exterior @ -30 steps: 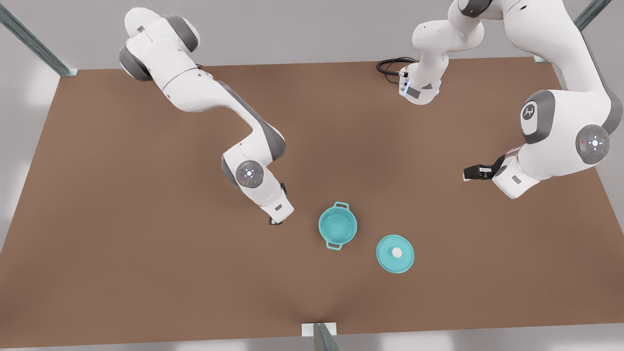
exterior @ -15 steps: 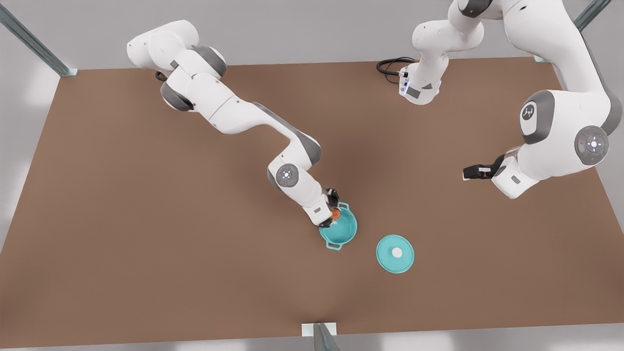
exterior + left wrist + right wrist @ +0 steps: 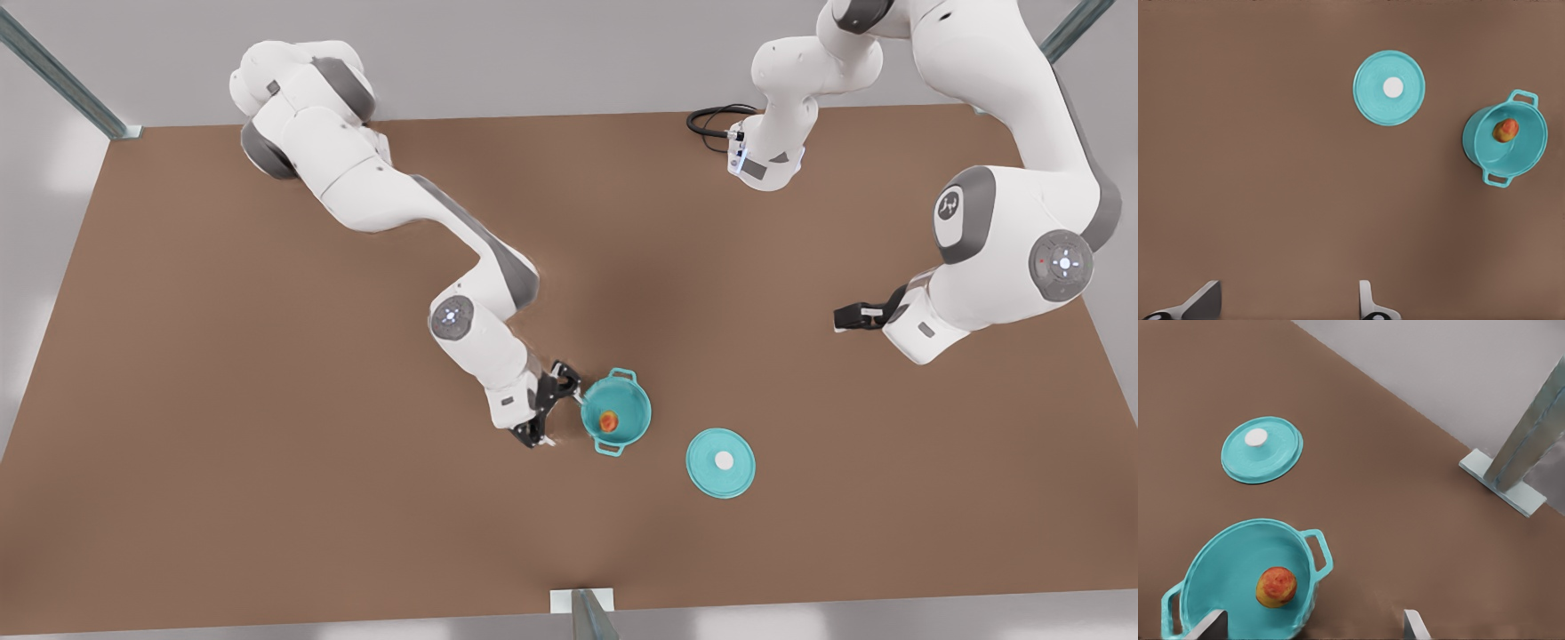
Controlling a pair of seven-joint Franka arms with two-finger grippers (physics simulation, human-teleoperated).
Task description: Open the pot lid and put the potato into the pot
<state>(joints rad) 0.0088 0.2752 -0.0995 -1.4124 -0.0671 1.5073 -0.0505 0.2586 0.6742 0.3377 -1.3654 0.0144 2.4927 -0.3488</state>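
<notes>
Brown matte table [image 3: 267,444] takes up pretty much the whole scene, with pale grey floor around it and metal frame posts [image 3: 62,80] at the corners; another post stands on a small plate at the table's near edge [image 3: 582,609]. A black cable [image 3: 711,120] loops on the far side by one arm's base.

The right gripper [image 3: 558,411] sits just beside the pot [image 3: 616,411], on the front view's left of it, low over the table. Its fingers [image 3: 1211,625] are spread wide apart with nothing between them. From its wrist camera you look down at a slant into the pot [image 3: 1238,577].

The potato [image 3: 608,420] is inside the pot, lying on the teal bottom close to the wall nearest that gripper. You can see it from the right wrist [image 3: 1276,587] and from the left wrist too [image 3: 1505,130].

The pot lid [image 3: 721,462] is off, lying flat on the table with the white knob up, near the pot on the front view's right but not touching it.

The left gripper [image 3: 843,317] waits well apart on the front view's right, up above the table, fingers [image 3: 1201,300] spread and empty.
</notes>
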